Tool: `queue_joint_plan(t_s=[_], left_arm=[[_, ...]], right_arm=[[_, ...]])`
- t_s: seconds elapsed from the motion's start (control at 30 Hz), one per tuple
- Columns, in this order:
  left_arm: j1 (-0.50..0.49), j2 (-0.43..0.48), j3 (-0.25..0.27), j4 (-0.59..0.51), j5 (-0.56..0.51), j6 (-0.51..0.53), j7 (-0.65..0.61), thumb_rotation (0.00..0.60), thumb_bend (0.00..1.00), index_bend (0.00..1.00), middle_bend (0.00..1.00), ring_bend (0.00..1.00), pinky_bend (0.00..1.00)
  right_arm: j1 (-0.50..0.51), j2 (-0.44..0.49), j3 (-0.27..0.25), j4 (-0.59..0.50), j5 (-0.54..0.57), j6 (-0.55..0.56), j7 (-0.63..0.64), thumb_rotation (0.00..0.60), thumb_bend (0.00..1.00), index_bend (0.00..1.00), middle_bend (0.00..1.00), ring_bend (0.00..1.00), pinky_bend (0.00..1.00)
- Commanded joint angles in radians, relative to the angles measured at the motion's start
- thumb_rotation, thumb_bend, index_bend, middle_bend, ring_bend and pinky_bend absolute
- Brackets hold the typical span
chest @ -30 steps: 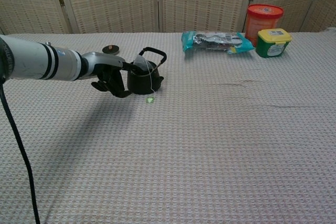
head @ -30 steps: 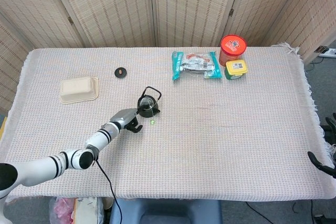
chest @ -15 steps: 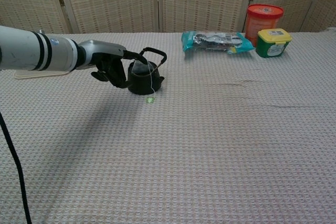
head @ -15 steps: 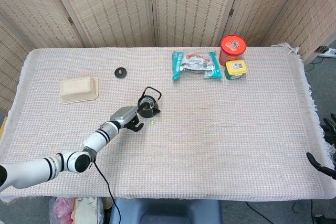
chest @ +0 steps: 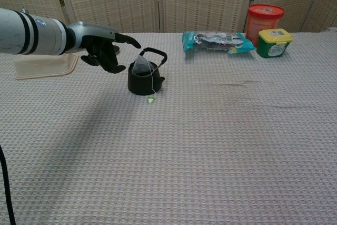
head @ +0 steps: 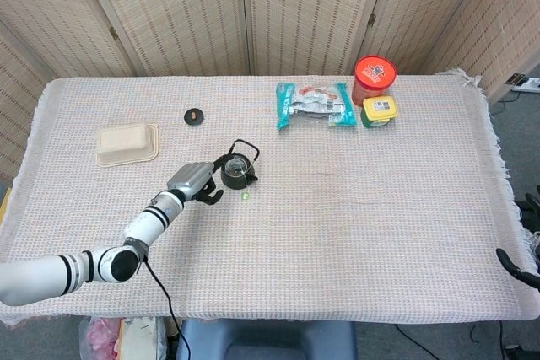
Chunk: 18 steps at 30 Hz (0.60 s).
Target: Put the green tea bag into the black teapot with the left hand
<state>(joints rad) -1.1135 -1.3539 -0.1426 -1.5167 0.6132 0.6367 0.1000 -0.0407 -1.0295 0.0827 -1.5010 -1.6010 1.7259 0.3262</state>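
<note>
The black teapot (head: 237, 173) (chest: 143, 80) stands left of the table's middle, its handle up. A pale tea bag (chest: 140, 66) pokes up out of its opening. A thin string runs down the pot's front to a small green tag (head: 245, 196) (chest: 151, 99) lying on the cloth. My left hand (head: 194, 184) (chest: 101, 47) hovers just left of the pot and above it, apart from it, fingers loosely spread and holding nothing. My right hand shows at the right edge of the head view.
A small black lid (head: 195, 115) lies behind the pot. A beige tray (head: 127, 142) (chest: 44, 65) sits at the left. At the back right are a teal snack packet (head: 314, 104) (chest: 217, 41), a red-lidded jar (head: 373, 78) and a yellow-lidded green tub (head: 380, 111).
My left hand has drawn back from the teapot to the left and upward. The tea bag stays in the pot with its tag on the cloth.
</note>
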Motion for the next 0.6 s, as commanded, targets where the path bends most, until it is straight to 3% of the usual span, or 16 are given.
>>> queue_joint_plan(t_s=[0.03,0.6], left_arm=[[-0.003,-0.017,-0.008,0.046,0.006,-0.033,-0.017,0.600,0.51,0.00,1.00,1.00,1.00],[0.020,-0.103,-0.014,0.191,0.111,-0.155,-0.112,0.600,0.51,0.00,1.00,1.00,1.00]], right_arm=[[0.001,-0.002,0.003,-0.003,0.006,-0.002,-0.007,0.600,0.19,0.00,0.00,0.00,0.00],[0.007,-0.003,0.009,-0.014,0.017,-0.016,-0.026,0.600,0.19,0.00,0.00,0.00,0.00]])
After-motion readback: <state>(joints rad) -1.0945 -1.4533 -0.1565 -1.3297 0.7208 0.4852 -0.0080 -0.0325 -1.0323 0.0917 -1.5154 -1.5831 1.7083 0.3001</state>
